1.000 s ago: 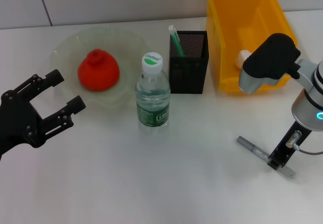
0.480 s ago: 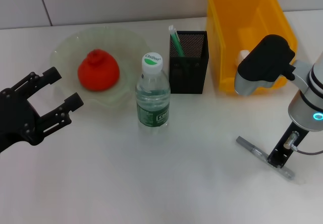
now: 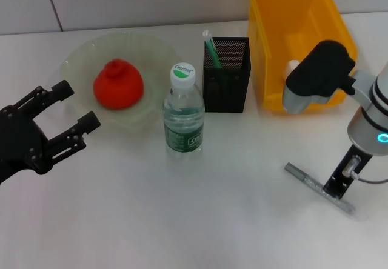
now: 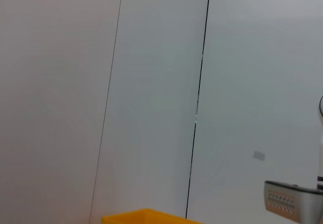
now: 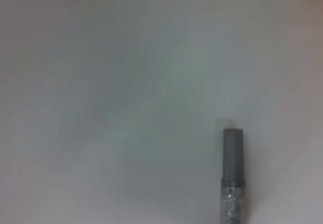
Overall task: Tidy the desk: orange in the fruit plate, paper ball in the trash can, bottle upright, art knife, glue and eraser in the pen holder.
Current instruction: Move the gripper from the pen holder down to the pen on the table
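The orange (image 3: pixel 118 84) lies in the fruit plate (image 3: pixel 77 56) at the back left. Beside the plate the bottle (image 3: pixel 183 112) stands upright. Behind it is the pen holder (image 3: pixel 227 78), with a green-and-white stick (image 3: pixel 210 46) poking out; I cannot tell if this is the glue. The white paper ball (image 3: pixel 293 68) rests inside the trash can (image 3: pixel 297 14). The grey art knife (image 3: pixel 309 183) lies on the table at the right, its end also in the right wrist view (image 5: pixel 232 173). My right gripper (image 3: pixel 337 188) is down on its middle. My left gripper (image 3: pixel 68 112) hovers open at the left. The eraser is out of view.
The white table runs to a pale panelled wall behind. The trash can's rim (image 4: pixel 146 217) and a grey part of the right arm (image 4: pixel 293 203) show in the left wrist view. Bare table lies in front of the bottle.
The right gripper has closed on the art knife. The left gripper has stayed still.
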Robot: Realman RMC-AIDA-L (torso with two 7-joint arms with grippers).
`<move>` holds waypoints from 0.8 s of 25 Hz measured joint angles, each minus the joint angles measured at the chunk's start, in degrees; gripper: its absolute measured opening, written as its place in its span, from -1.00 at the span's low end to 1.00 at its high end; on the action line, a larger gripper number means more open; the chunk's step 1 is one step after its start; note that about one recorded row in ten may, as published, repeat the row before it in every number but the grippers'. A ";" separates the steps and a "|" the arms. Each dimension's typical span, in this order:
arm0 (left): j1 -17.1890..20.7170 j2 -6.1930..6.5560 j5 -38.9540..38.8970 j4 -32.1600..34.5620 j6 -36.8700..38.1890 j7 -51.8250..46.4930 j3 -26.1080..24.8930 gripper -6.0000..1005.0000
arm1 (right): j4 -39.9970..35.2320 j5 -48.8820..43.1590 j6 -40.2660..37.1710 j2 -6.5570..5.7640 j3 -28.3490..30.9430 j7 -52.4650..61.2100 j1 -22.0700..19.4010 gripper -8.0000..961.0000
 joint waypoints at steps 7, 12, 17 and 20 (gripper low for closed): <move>0.15 0.00 0.01 0.05 0.00 0.00 0.00 0.56 | -5.98 -0.15 -1.06 -0.04 0.46 -0.35 -1.15 -0.82; 0.29 0.00 0.00 0.05 0.07 0.00 0.00 0.56 | -5.76 0.07 -1.44 -0.04 0.04 -0.39 -1.07 -0.63; 0.30 0.00 0.01 0.05 0.09 0.00 0.00 0.56 | -5.26 0.19 -1.79 -0.04 0.35 -0.42 -0.87 -0.49; 0.13 0.01 0.01 0.05 0.07 0.00 0.00 0.56 | -5.10 0.21 -1.85 -0.02 0.46 -0.45 -1.03 -0.41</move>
